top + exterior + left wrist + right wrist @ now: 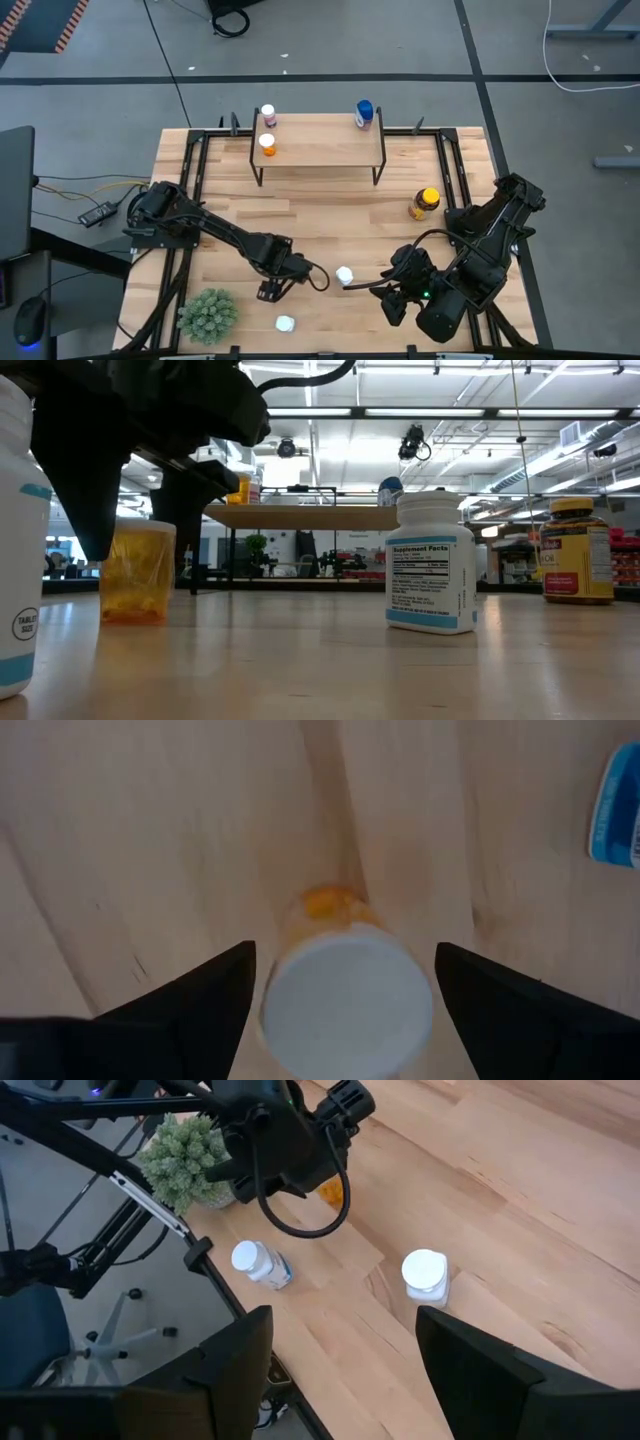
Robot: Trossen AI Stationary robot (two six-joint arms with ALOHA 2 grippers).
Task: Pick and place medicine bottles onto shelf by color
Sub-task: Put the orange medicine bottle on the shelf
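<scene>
Orange bottle, upright on tabletop near the front edge: left hand is straddling it, fingers spread, risking an off-centre closure tipping it; right hand is idling open nearby.

From the high view you look straight down on the whole table, with floor showing beyond its far edge. The low view sits at tabletop height, close behind a white bottle, and faces level across the wood toward the shelf and the room behind.

The left wrist view points down, very near an orange bottle that fills the space between its 2 dark fingers. The right wrist view looks from higher, obliquely across the table's near corner. It shares the upright white bottle and the green plant with the high view.
</scene>
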